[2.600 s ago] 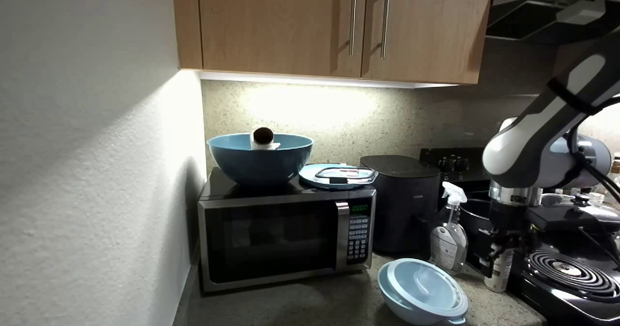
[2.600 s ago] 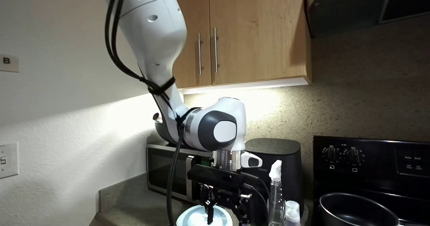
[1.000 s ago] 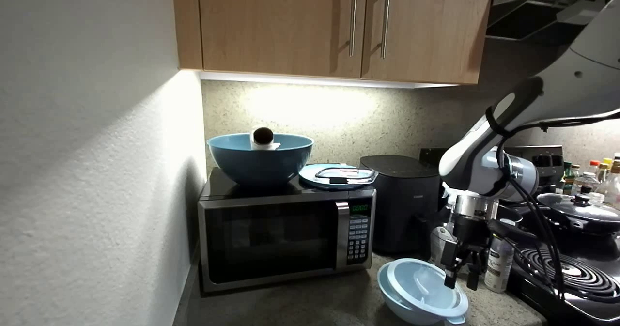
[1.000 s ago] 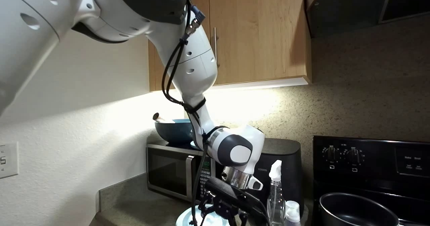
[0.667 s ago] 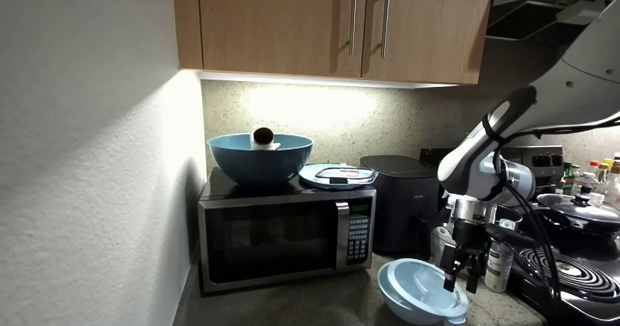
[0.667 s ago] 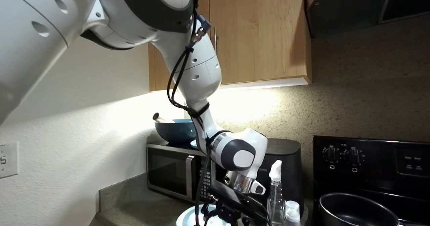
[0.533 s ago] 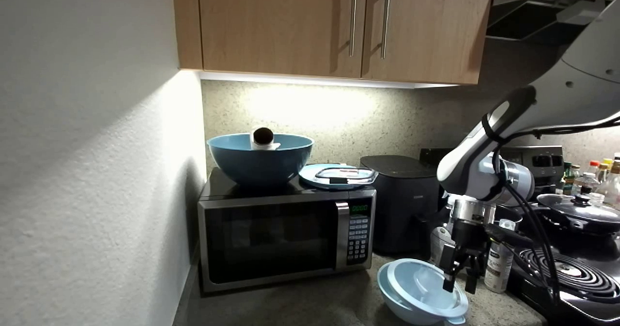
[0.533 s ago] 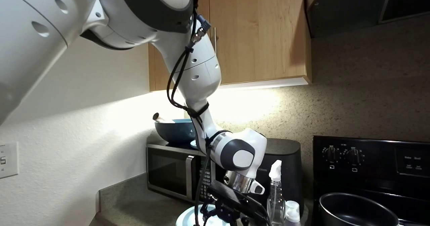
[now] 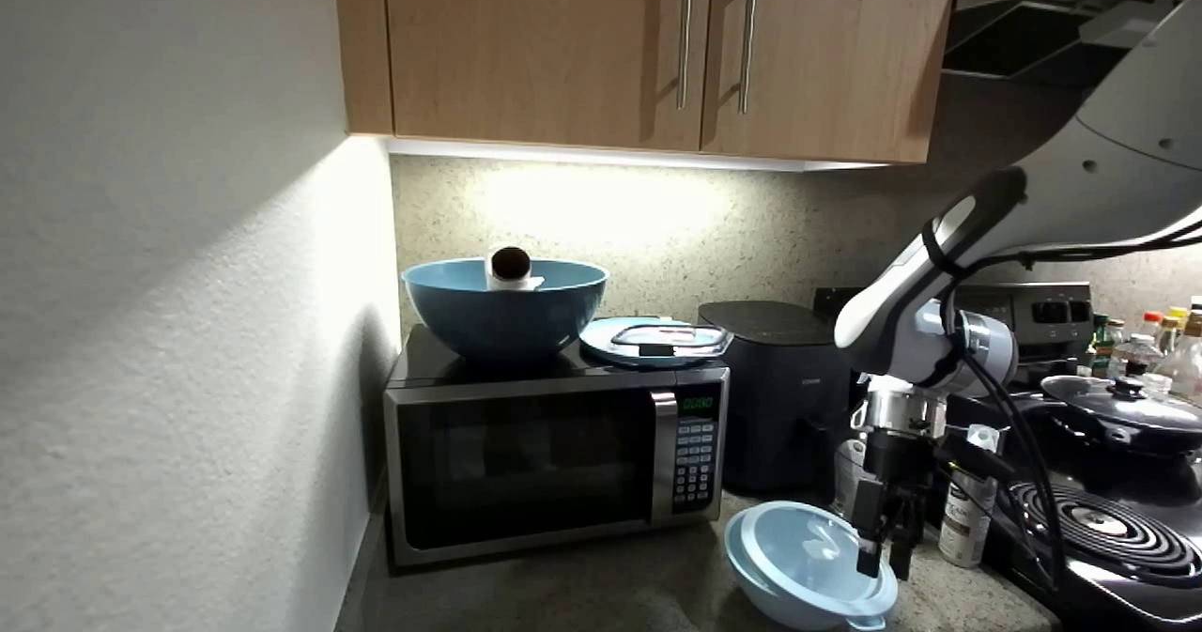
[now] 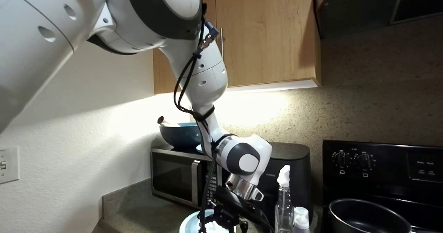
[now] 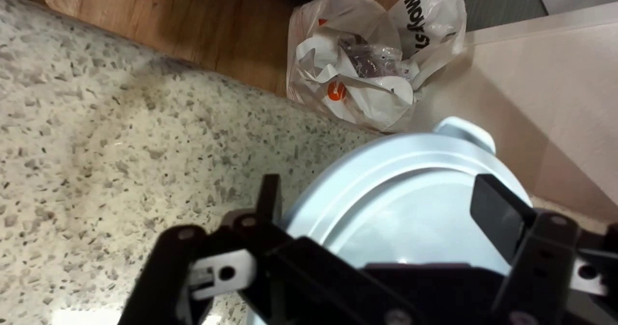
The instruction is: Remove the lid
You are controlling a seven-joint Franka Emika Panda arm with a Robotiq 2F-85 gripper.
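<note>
The round pale-blue lid (image 9: pixel 809 547) lies tilted on a pale-blue bowl (image 9: pixel 759 594) on the counter. The lid also shows in an exterior view (image 10: pixel 188 222), partly cut off and behind the gripper (image 10: pixel 223 221). My gripper (image 9: pixel 885 562) is at the lid's right side in an exterior view, fingers pointing down. In the wrist view the gripper (image 11: pixel 384 197) is open, with the lid (image 11: pixel 410 219) between its fingers. One finger is just outside the rim over the counter; the other is over the lid's far part. I cannot tell whether either finger touches it.
The microwave (image 9: pixel 554 463) stands behind the bowl, with the black air fryer (image 9: pixel 775 397) beside it. A spray bottle (image 10: pixel 284 208) and a white can (image 9: pixel 967 519) stand close to the gripper. The stove (image 9: pixel 1108 519) is at the right. The counter edge (image 11: pixel 227 81) drops to a plastic bag (image 11: pixel 357 69).
My gripper has come from near the stove to the bowl's side. In the last half second it has moved slightly left and down, and the bowl with the lid has shifted slightly left.
</note>
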